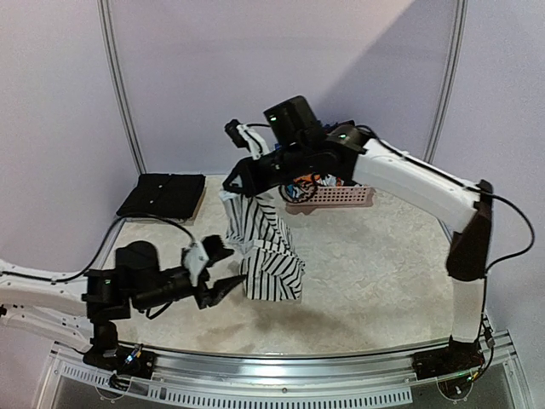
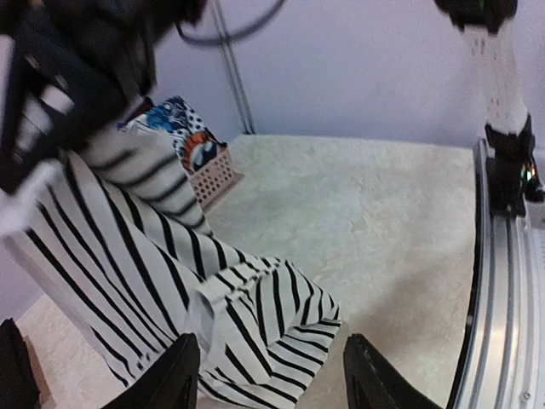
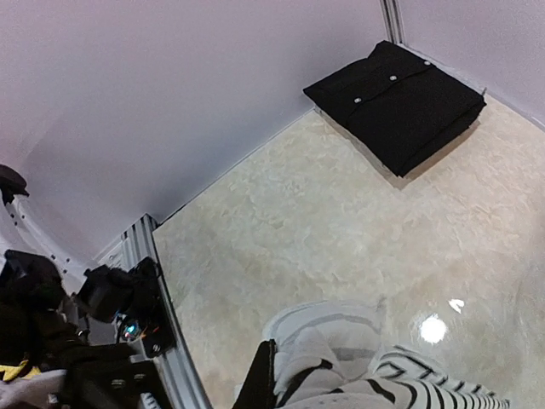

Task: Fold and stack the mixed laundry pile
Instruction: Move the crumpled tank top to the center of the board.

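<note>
A white garment with thin black stripes point(image 1: 260, 243) hangs from my right gripper point(image 1: 234, 181), which is shut on its top edge above the table's middle. Its lower part rests bunched on the table. In the right wrist view the gripper point(image 3: 285, 385) pinches the striped cloth point(image 3: 366, 375) beside one dark finger point(image 3: 265, 375). My left gripper point(image 1: 228, 271) is open at the garment's lower left corner. In the left wrist view its fingers point(image 2: 174, 379) stand on either side of the striped fold point(image 2: 272, 328), not touching it. A graphic-print garment point(image 2: 183, 128) fills the basket.
A pink latticed basket point(image 1: 336, 197) stands at the back behind the right arm, also the basket point(image 2: 213, 177) in the left wrist view. A folded black shirt point(image 1: 162, 194) lies at the back left, shown buttoned point(image 3: 396, 100) in the right wrist view. A metal rail point(image 2: 498, 281) borders the near edge.
</note>
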Controlling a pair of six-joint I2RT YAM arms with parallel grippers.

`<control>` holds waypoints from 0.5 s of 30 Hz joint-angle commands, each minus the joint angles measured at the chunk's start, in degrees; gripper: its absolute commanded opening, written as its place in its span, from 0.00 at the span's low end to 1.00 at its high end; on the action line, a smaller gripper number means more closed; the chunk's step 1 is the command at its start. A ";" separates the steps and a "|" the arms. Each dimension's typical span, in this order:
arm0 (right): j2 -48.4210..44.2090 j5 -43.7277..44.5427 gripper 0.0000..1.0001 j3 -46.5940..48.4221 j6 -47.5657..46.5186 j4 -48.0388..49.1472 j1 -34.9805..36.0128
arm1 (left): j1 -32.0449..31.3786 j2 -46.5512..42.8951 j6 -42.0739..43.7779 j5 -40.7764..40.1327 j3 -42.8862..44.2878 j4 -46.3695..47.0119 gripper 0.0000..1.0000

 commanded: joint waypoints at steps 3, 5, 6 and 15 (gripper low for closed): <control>26.09 -8.88 0.12 22.58 2.90 -5.86 -3.22 | 0.41 -24.28 -10.80 -11.66 -12.23 -6.59 0.59; 29.71 -9.34 0.23 21.72 6.34 -1.77 -5.08 | 0.49 -28.08 -12.59 -14.25 -14.28 -7.94 0.60; 30.48 -9.27 0.26 20.63 7.78 0.23 -6.14 | 0.50 -29.02 -13.35 -14.90 -14.97 -8.42 0.60; 24.66 -12.68 0.62 12.69 10.22 4.94 -7.77 | 1.99 -15.63 -16.01 -19.18 -10.76 -9.08 0.62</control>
